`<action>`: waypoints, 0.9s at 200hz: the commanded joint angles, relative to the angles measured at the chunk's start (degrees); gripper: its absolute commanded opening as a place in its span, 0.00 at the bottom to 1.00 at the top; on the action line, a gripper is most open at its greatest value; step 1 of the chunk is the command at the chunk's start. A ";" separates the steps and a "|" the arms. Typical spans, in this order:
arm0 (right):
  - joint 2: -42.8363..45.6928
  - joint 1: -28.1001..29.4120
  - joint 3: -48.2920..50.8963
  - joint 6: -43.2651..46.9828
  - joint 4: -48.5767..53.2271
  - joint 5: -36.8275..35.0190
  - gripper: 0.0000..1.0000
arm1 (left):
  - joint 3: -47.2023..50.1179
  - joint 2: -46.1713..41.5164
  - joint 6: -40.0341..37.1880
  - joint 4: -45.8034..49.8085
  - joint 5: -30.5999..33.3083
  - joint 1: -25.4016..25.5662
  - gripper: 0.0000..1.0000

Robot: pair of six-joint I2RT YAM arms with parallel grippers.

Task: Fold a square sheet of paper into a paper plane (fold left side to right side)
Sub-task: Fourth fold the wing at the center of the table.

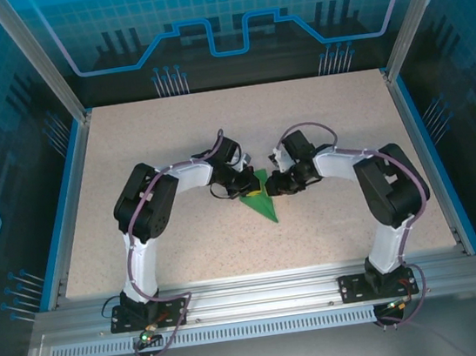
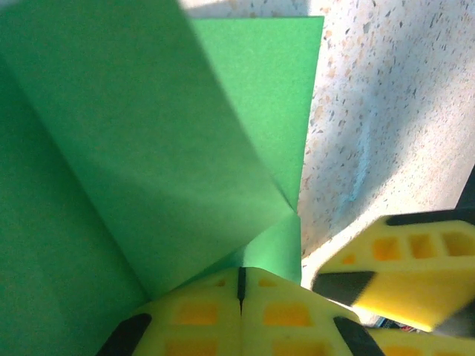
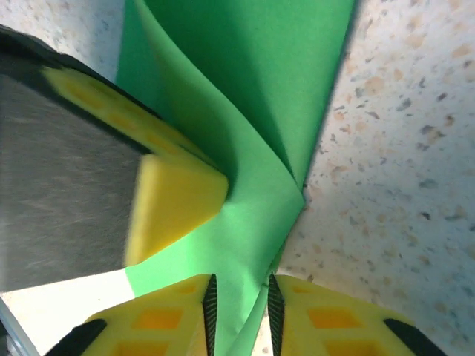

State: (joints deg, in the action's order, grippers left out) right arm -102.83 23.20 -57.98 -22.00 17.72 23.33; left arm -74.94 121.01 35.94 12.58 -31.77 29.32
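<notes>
The square sheet of paper [image 1: 263,205] is green and folded to a narrow wedge at the table's middle, its point toward the near right. My left gripper [image 1: 245,186] is at the wedge's wide far end. In the left wrist view it [image 2: 241,273] is shut, its tips against the paper [image 2: 148,148] where a raised flap meets the lower layer; no paper shows in the slit between the pads. My right gripper [image 1: 273,183] faces it from the right. Its jaws [image 3: 239,293] stand slightly apart, with a raised fold of the paper [image 3: 252,111] between the pads.
The speckled tabletop [image 1: 344,120] has free room all around the paper. A blue rail [image 1: 423,153] and metal frame posts bound it. The right gripper's yellow finger [image 2: 401,274] lies close beside my left one, and the left finger [image 3: 174,204] presses into the paper.
</notes>
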 commanded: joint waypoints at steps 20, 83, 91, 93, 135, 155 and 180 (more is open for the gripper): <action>6.29 0.41 0.22 1.73 5.65 1.81 0.28 | 2.43 1.15 -1.31 3.41 3.05 0.48 0.00; 4.42 5.42 5.83 -2.76 0.74 13.23 0.18 | 2.75 0.86 -1.14 3.23 2.69 0.54 0.00; 3.97 5.54 5.99 -2.95 0.57 13.17 0.18 | 2.83 0.80 -1.14 3.21 2.72 0.55 0.00; 3.89 5.49 6.06 -3.00 0.50 13.17 0.18 | 2.79 0.80 -1.14 3.23 2.73 0.56 0.00; 2.81 5.80 6.37 -2.41 2.22 12.80 0.18 | 2.95 0.59 -1.14 3.24 2.80 0.51 0.00; 2.72 5.80 7.12 -2.15 2.32 12.09 0.18 | 2.98 0.65 -1.14 3.15 2.93 0.53 0.00; 2.16 5.80 8.68 -2.46 1.43 12.00 0.18 | 2.87 0.63 -1.16 3.20 2.92 0.55 0.00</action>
State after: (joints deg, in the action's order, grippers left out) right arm -99.50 28.60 -51.42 -24.18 18.83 34.76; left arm -74.39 120.75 35.86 11.81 -31.75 29.32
